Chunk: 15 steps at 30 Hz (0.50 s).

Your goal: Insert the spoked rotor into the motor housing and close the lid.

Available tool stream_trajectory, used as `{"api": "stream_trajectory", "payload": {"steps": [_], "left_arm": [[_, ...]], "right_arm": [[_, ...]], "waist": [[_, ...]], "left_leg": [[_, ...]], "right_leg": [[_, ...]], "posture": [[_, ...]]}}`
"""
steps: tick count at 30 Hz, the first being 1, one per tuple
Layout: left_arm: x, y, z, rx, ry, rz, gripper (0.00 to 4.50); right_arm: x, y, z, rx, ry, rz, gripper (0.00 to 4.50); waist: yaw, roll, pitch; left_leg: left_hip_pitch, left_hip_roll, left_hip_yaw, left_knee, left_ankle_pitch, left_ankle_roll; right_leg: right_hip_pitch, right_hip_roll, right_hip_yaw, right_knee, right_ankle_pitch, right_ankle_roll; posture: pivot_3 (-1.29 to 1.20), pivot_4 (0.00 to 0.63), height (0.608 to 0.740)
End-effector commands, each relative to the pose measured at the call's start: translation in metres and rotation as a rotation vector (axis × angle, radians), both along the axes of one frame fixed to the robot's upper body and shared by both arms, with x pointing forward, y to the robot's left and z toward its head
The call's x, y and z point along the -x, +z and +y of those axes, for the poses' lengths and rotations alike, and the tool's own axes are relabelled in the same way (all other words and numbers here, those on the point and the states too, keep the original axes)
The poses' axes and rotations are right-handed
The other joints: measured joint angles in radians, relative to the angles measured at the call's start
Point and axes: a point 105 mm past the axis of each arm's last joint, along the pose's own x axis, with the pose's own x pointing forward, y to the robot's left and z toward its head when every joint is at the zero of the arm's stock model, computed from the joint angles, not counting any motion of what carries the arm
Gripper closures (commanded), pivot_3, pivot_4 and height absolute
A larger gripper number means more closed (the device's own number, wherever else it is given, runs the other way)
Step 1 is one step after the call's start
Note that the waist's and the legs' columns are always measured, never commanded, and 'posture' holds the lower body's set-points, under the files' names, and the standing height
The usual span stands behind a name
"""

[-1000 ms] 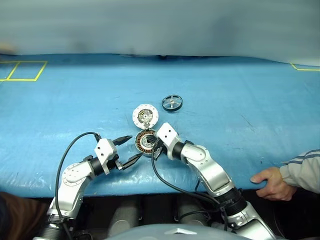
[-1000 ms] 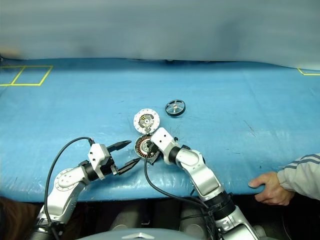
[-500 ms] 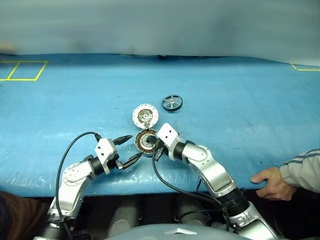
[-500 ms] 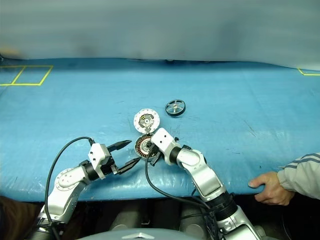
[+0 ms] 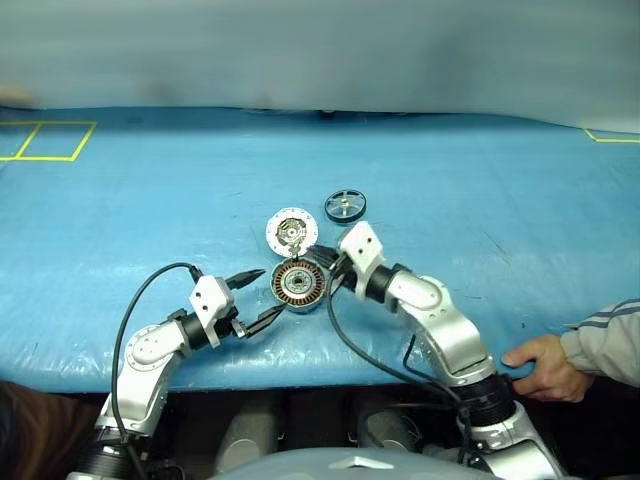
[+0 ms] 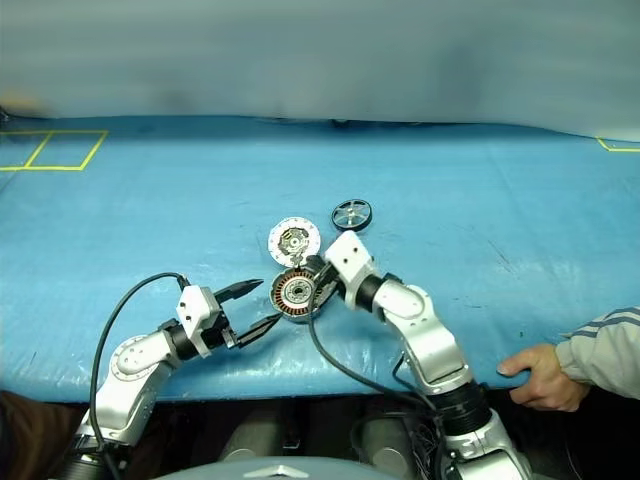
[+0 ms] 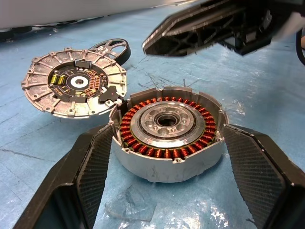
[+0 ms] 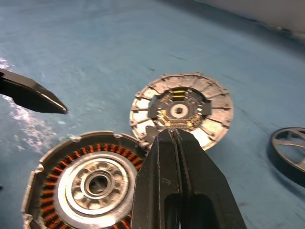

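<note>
The motor housing (image 5: 297, 286), a squat ring of copper windings around a silver centre, lies open on the blue table. My left gripper (image 5: 272, 291) is open and level, with its fingers (image 7: 93, 162) on either side of the housing, close to its wall. The lid (image 5: 291, 232), a flat silver disc with a dark and gold centre, lies just behind the housing, and their edges meet. The spoked rotor (image 5: 345, 206), black-rimmed, lies further back to the right. My right gripper (image 8: 169, 132) is shut and empty, hovering over the spot where housing and lid meet.
The blue sheet (image 5: 150, 210) covers the whole table. A person's hand (image 5: 540, 362) rests on the table's front edge at the right. Yellow tape squares (image 5: 45, 140) mark the far left corner. A black cable (image 5: 150, 290) loops off my left wrist.
My right gripper, still shut, has lifted and swung right, off the housing, so the windings now show in full. The left gripper and the three parts have stayed put.
</note>
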Motion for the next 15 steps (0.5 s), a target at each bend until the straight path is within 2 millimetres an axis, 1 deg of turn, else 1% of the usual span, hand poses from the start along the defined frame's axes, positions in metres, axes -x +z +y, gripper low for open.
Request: {"api": "stream_trajectory", "payload": {"steps": [1,2,4,6,10,13,15], "left_arm": [[-0.003,0.006,0.000,-0.001,-0.002,-0.041,0.62],[-0.004,0.006,0.000,0.000,-0.001,-0.042,0.62],[-0.004,0.006,-0.001,0.003,0.000,-0.044,0.62],[-0.004,0.006,-0.001,0.005,0.003,-0.045,0.62],[-0.004,0.005,-0.001,0.007,0.015,-0.048,0.62],[-0.003,0.005,0.000,0.008,0.022,-0.048,0.62],[-0.002,0.004,0.000,0.008,0.028,-0.047,0.62]], "right_arm": [[-0.023,0.009,-0.026,0.059,-0.095,-0.059,4.11],[-0.030,0.009,-0.032,0.083,-0.118,-0.068,3.90],[-0.045,0.011,-0.041,0.112,-0.159,-0.099,3.31],[-0.058,0.015,-0.044,0.126,-0.178,-0.125,3.31],[-0.083,0.021,-0.045,0.121,-0.189,-0.136,3.31],[-0.095,0.022,-0.043,0.096,-0.189,-0.124,3.31],[-0.105,0.018,-0.043,0.097,-0.199,-0.096,3.31]], "waist": [[0.000,0.000,0.000],[-0.001,0.000,0.000],[-0.004,0.000,0.000],[-0.005,0.000,0.000],[-0.004,0.000,0.000],[-0.003,0.000,0.000],[-0.004,0.000,0.000]], "left_leg": [[0.000,0.000,0.000,0.001,0.000,0.000],[0.000,0.000,0.000,0.001,0.000,0.000],[0.000,0.001,0.001,0.001,0.000,0.000],[0.000,0.002,0.001,0.001,0.000,0.000],[0.000,0.003,0.002,0.001,0.001,0.000],[0.000,0.003,0.002,0.001,0.001,0.000],[0.000,0.003,0.002,0.002,0.001,0.000]], "right_leg": [[0.000,0.000,0.000,0.000,0.000,0.000],[0.000,0.000,0.000,0.000,0.000,0.000],[0.000,0.000,0.000,0.000,0.001,-0.001],[-0.001,0.002,0.001,0.001,0.001,-0.002],[0.000,0.007,0.001,0.001,0.001,-0.002],[0.000,0.007,0.002,0.001,0.002,-0.003],[0.000,0.008,0.002,0.001,0.002,-0.004]], "posture": [[0.00,0.150,0.740],[0.00,0.150,0.740],[0.00,0.150,0.740],[0.00,0.150,0.740],[0.00,0.150,0.740],[0.00,0.150,0.740],[0.00,0.150,0.740]]}}
